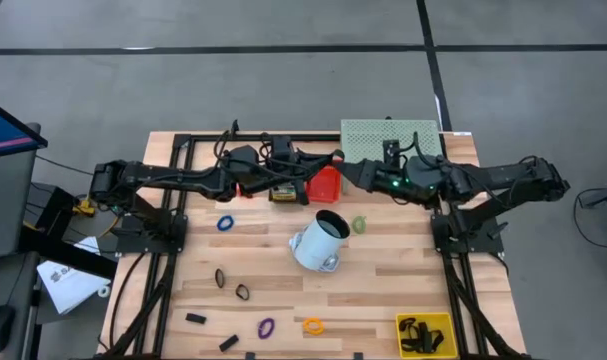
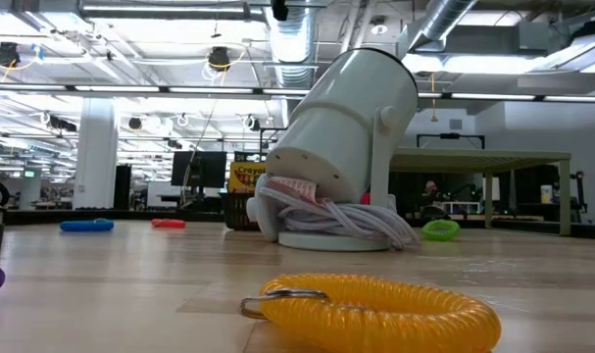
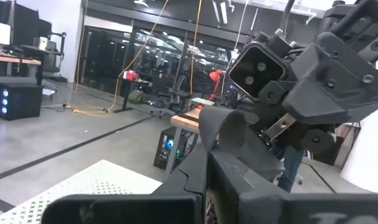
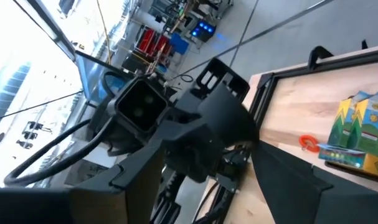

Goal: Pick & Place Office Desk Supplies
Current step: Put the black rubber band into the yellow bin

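**Both arms meet at the far edge while supplies lie scattered on the tabletop**

The two arms reach toward each other along the far edge of the wooden tabletop (image 1: 383,290). The left gripper (image 1: 305,170) is fully closed and sits by a crayon box (image 1: 283,193) at the middle of the far edge; whether it grips anything cannot be told. The right gripper (image 1: 345,172) stands wide, above a red tray (image 1: 326,186) and facing the left one; nothing shows between its fingers. In the right wrist view the crayon box (image 4: 357,138) stands upright in a black basket with a small orange ring (image 4: 309,142) next to it.

A white cylinder stands tilted on its base near the centre of the tabletop, its dark mouth toward the far edge. A green ring (image 1: 359,225) lies just beside it on the right, a blue ring (image 1: 225,223) well apart on the left. Toward the near edge lie two black rings (image 1: 231,284), a purple ring (image 1: 266,327), a yellow coiled ring (image 1: 313,325) and black binder clips (image 1: 211,331). A yellow tray (image 1: 424,321) holding dark items sits at the near right corner. A green perforated shelf stands on legs at the far right corner.
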Controlling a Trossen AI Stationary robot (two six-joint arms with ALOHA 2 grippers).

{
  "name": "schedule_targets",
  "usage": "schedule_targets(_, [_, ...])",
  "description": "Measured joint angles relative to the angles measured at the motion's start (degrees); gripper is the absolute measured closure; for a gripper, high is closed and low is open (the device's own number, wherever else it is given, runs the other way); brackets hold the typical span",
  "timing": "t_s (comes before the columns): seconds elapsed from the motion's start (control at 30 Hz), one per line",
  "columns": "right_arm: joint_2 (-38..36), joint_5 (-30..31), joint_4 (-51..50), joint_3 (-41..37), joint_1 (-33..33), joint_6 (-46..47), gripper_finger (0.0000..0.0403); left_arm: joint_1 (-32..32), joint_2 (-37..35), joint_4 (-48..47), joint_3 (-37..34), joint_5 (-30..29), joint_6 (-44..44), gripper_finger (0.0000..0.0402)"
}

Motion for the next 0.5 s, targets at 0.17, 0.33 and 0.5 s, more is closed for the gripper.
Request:
schedule_targets(0.17, [-0.02,-0.02,-0.02,0.00,-0.32,0.00,0.0179,0.00,0.00,-0.02,0.00,0.85,-0.17,0.0401])
schedule_targets(0.33, [-0.02,-0.02,-0.09,0.00,-0.37,-0.42,0.0220,0.00,-0.02,-0.02,0.00,1.51,-0.20,0.0401])
schedule_targets(0.5, [-0.02,-0.02,-0.09,0.00,-0.35,-1.43,0.0270,-0.18,-0.02,0.00,0.00,3.19,-0.79,0.0401])
